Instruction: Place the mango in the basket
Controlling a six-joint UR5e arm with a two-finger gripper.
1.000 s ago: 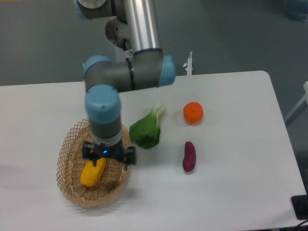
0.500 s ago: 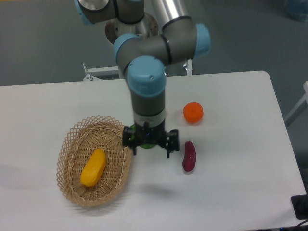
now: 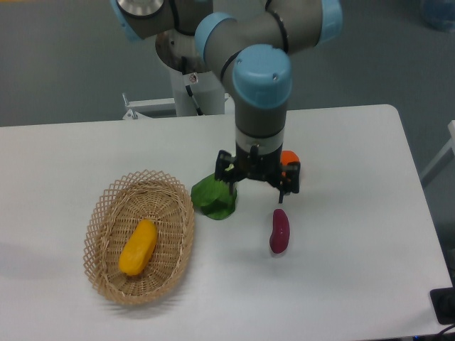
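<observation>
No readable writing, brand or label anywhere in view. Mango point(image 3: 138, 247) lying inside the basket point(image 3: 106, 217), on its floor, roughly centred. Yellow-orange, smooth, oblong; long axis diagonal, upper end toward the basket's far right rim, lower end toward its near left rim. Not touched by anything but the wicker.

Basket: oval, light tan woven wicker, open lattice rim, holding the mango only. Resting on white table point(image 3: 355, 284).

Just right of the basket's upper right rim: green leafy vegetable point(image 3: 213, 199), looks like bok choy, upper part hidden behind the gripper. Close to the rim; touching or not, cannot tell.

Further right of the basket: gripper point(image 3: 257, 186), pointing down, well apart from basket and mango. Jaws spread, two dark fingers point(image 3: 279, 198) apart, nothing between them. Well above the table, not on it. Grey arm with light blue joint caps point(image 3: 261, 78) rising from the gripper toward the far edge.

Right of the basket, past the leafy vegetable: purple oblong vegetable point(image 3: 279, 231), maybe eggplant, long axis near upright in frame, slightly curved, just below the gripper's right finger, apart from it.

Behind the gripper, further from the basket than the purple one: round orange fruit point(image 3: 289, 158), mostly hidden, only a sliver showing.
</observation>
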